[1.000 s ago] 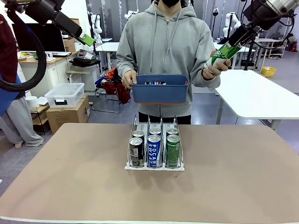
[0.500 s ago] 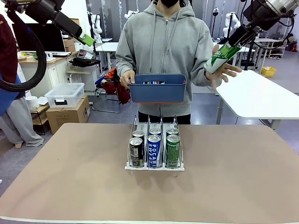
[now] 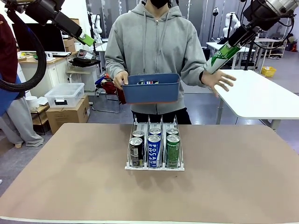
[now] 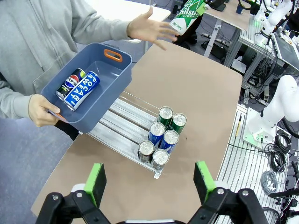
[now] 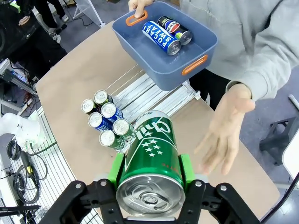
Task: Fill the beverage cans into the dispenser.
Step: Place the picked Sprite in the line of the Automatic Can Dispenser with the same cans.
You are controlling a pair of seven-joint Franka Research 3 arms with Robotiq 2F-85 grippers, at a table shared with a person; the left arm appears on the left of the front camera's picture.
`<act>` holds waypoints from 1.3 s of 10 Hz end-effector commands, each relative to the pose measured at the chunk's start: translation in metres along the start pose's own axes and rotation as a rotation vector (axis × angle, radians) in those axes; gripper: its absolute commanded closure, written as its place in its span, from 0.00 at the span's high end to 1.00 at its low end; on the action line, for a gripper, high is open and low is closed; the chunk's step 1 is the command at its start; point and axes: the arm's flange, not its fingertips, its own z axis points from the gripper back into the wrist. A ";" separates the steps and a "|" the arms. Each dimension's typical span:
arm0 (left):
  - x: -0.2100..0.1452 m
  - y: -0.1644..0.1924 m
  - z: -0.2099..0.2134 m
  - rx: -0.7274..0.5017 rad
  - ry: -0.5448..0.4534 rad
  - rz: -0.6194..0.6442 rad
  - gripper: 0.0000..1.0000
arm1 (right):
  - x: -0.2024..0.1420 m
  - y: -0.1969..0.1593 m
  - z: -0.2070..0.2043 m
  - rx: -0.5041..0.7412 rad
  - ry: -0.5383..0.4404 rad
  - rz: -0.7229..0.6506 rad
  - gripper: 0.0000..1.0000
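Note:
High at the upper right, my right gripper is shut on a green can, seen close up as the green can between green pads. The person's open hand hangs just below it, apart from the can. The clear dispenser sits mid-table with several cans at its front, a black can, a blue Pocari can and a green can foremost. My left gripper is open and empty at the upper left, its pads wide apart.
The person holds a blue bin above the dispenser's far end with one hand; two cans lie in it. A white table stands at the right, boxes and a storage tub at the left.
The person's hand has let go of the green can and dropped away from it. The blue bin has shifted slightly left and lower. Both grippers stay where they were.

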 end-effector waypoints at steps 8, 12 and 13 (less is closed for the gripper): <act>-0.002 0.000 0.000 -0.001 0.003 -0.001 1.00 | -0.001 0.001 0.001 -0.003 0.002 0.001 0.58; -0.002 0.000 0.000 -0.001 0.003 -0.001 1.00 | -0.020 0.029 -0.011 0.001 0.144 0.049 0.58; -0.002 0.000 0.000 -0.001 0.003 -0.001 1.00 | -0.035 0.054 -0.022 -0.110 0.142 0.111 0.58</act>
